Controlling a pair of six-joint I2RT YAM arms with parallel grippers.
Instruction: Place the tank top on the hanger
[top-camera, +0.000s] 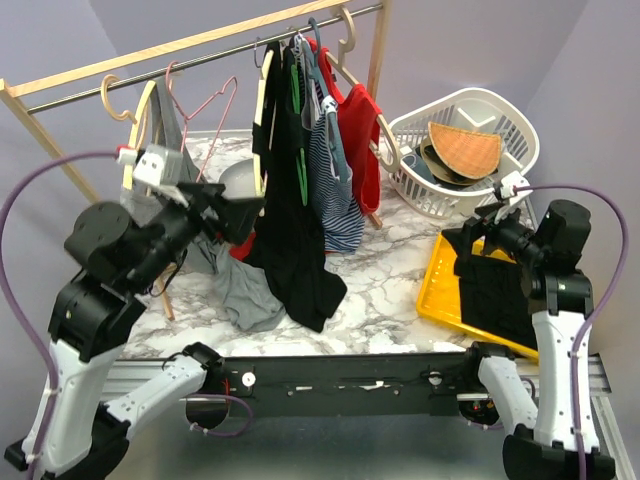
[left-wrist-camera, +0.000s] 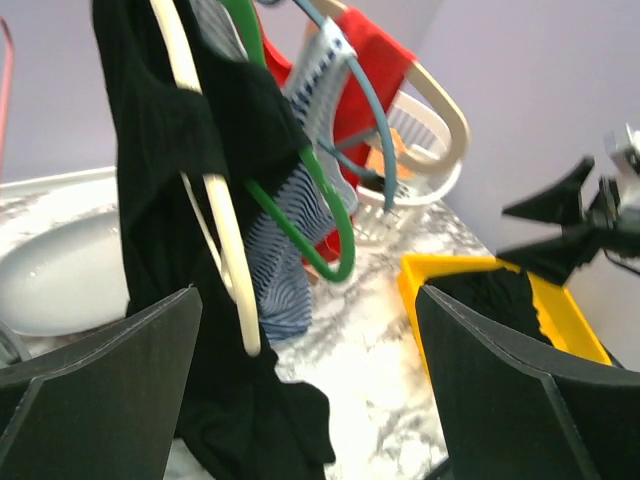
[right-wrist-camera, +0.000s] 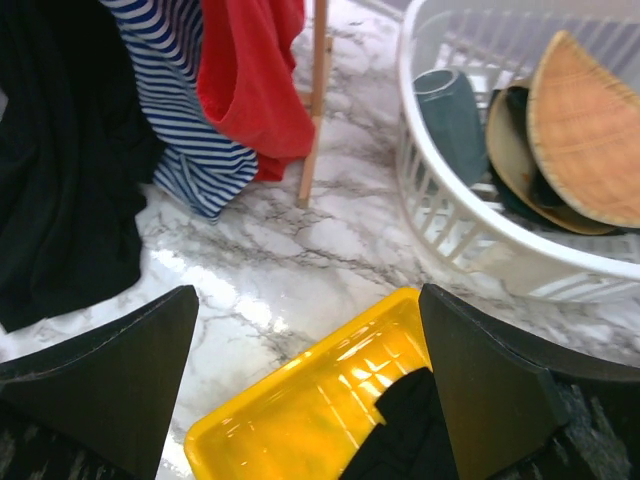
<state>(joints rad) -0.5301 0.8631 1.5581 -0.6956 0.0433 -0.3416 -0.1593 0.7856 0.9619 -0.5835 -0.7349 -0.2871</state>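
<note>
The black tank top (top-camera: 292, 255) hangs from the rack on the cream wooden hanger (top-camera: 261, 115), its hem pooled on the marble table. In the left wrist view the black fabric (left-wrist-camera: 160, 150) drapes over the hanger's pale arm (left-wrist-camera: 225, 230). My left gripper (top-camera: 245, 218) is open just left of the tank top, with nothing between its fingers (left-wrist-camera: 308, 300). My right gripper (top-camera: 478, 232) hovers open and empty over the yellow tray (right-wrist-camera: 300, 420), far right of the tank top (right-wrist-camera: 60, 150).
A black cloth (top-camera: 495, 290) lies in the yellow tray (top-camera: 438, 295). A striped top (top-camera: 335, 195) and a red garment (top-camera: 358, 130) hang beside the tank top, with a green hanger (left-wrist-camera: 330, 220) between. There is a white basket (top-camera: 470, 110) back right and a grey garment (top-camera: 245, 295) on the table.
</note>
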